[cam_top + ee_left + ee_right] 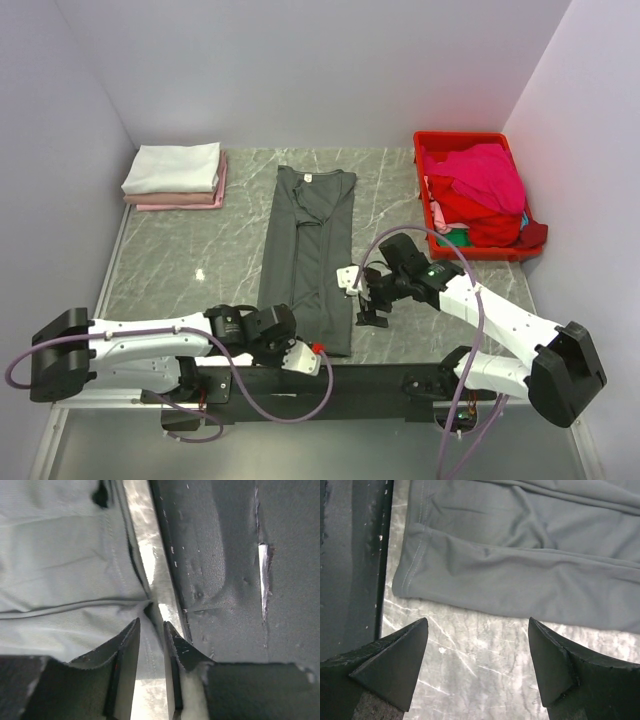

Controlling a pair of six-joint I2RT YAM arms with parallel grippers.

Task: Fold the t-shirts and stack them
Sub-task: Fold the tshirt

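Note:
A dark charcoal-grey t-shirt [310, 250] lies folded into a long narrow strip down the middle of the table. My left gripper [290, 335] is at its near left corner. In the left wrist view the fingers [129, 645] stand close together on the shirt's hem [65, 570]. My right gripper [362, 300] is open and empty just right of the shirt's near right edge. In the right wrist view it [477, 622] hovers over bare marble beside the shirt [520, 570]. A folded stack [172, 170] with white on top and pale pink beneath sits at the back left.
A red crate [432, 215] at the back right holds magenta [490, 170], red and green cloth. A black rail [350, 555] runs along the table's near edge, just below the shirt's near end. White walls close in the table on three sides.

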